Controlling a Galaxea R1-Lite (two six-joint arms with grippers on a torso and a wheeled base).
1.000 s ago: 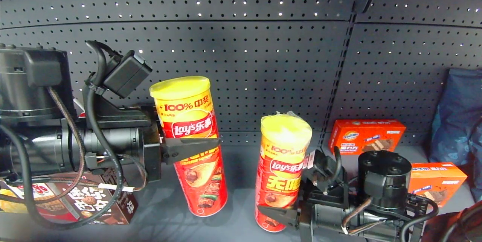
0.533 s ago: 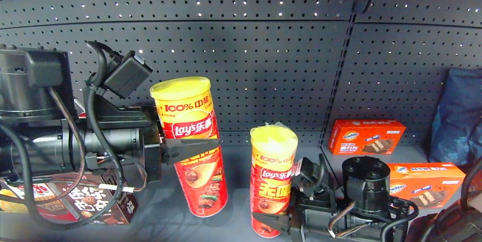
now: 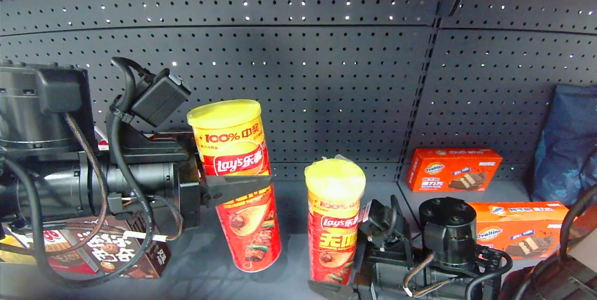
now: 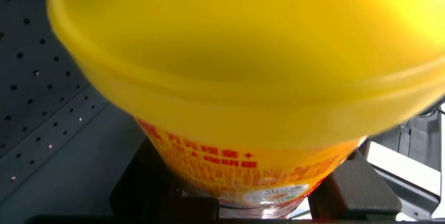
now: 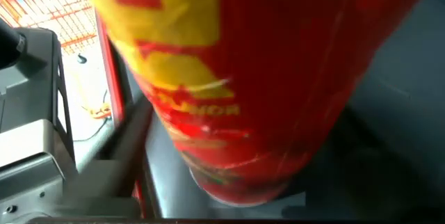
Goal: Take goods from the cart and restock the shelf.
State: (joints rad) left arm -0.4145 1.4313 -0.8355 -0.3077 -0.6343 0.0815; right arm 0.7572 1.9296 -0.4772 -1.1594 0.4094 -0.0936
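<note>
While my left claw [image 3: 237, 186] clamps the left can [image 3: 235, 146] mid-body on the shelf [image 3: 291, 206], my right claw [image 3: 332, 283] opens around the right can [image 3: 335, 216] near its base, long axis vertical.

- Bare shelf [image 3: 291, 216] strip lies open between left can [image 3: 240, 183] and right can [image 3: 333, 220], back to the pegboard [image 3: 326, 80].
- Orange boxes [image 3: 452, 168] block right can's 3 o'clock; brown box [image 3: 100, 253], left can's 9 o'clock.

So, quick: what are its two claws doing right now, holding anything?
Left gripper: closed on the left chips can, around its middle.
Right gripper: opening around the right chips can, near its base.
</note>
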